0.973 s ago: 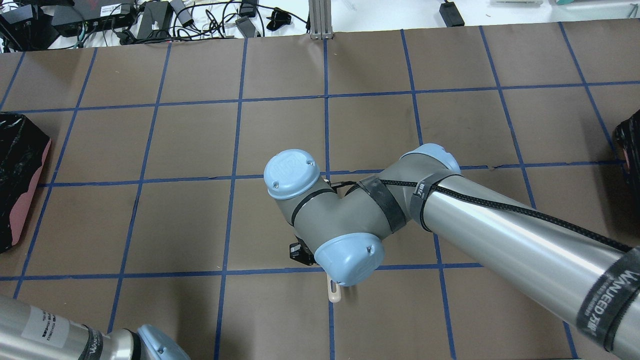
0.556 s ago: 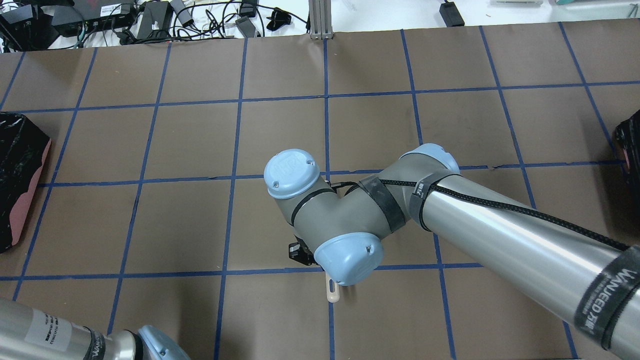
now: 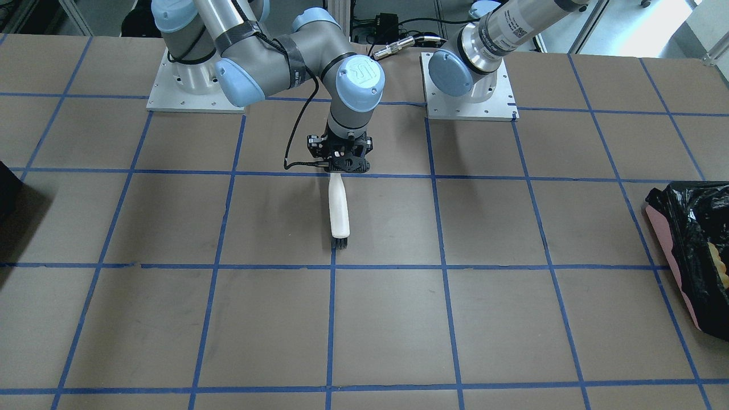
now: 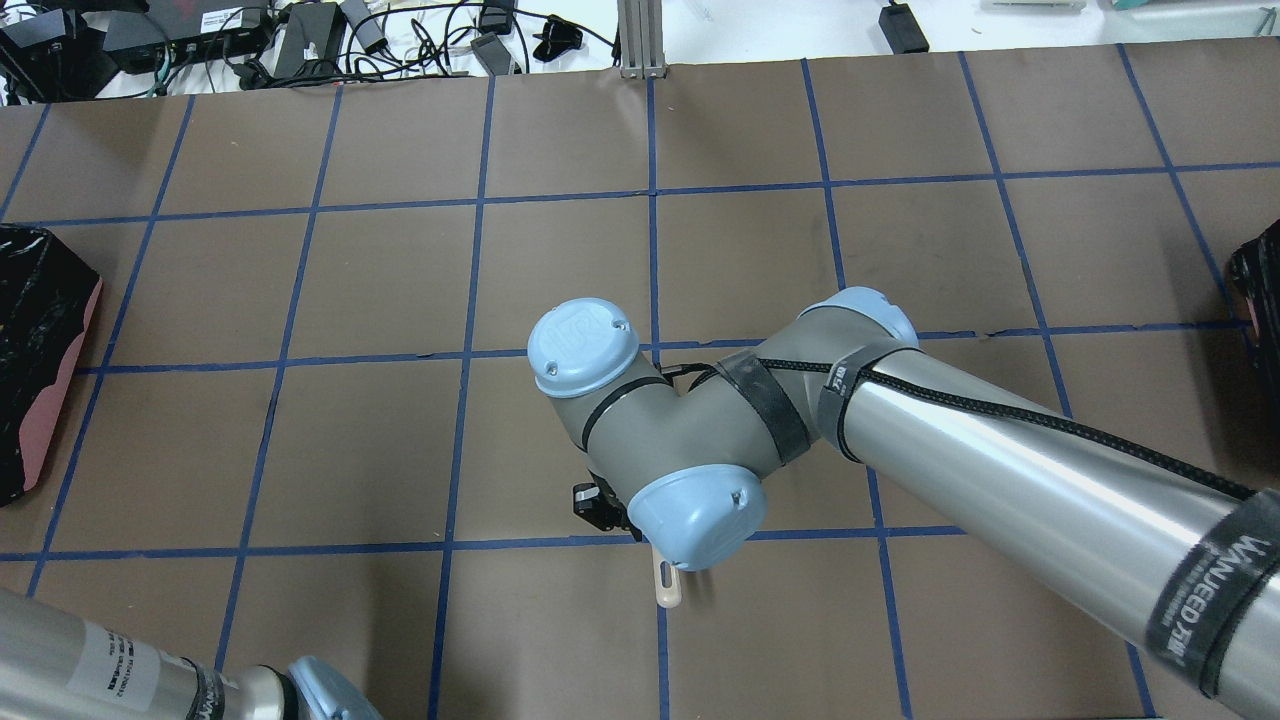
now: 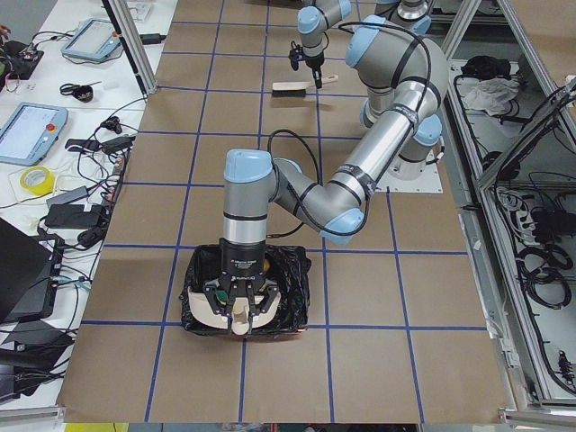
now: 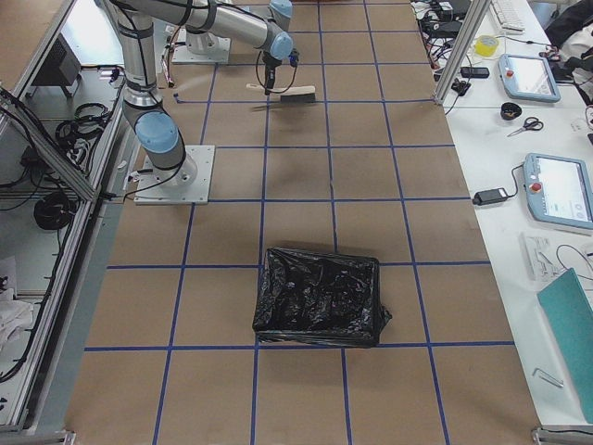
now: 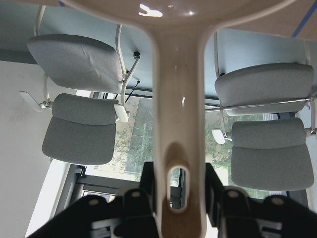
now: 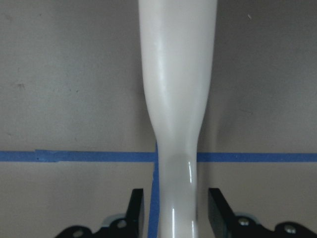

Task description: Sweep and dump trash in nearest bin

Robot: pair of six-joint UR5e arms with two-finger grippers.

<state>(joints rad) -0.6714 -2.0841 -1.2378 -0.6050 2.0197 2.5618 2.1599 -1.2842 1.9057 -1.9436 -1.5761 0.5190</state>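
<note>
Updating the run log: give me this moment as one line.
left gripper: shut on dustpan, over bin | right gripper: opening around brush, away from bin

Robotics lab: blue tape grid [image 3: 331, 319] covering a brown-papered table [image 3: 171, 324]; teach pendants [image 6: 529, 77] and cable tangles [image 4: 420, 45] lying on white side benches [image 6: 491, 158] alongside.

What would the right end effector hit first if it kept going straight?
The right end effector points down: likely the table, near a blue tape line; the brush it is letting go of lies there.
</note>
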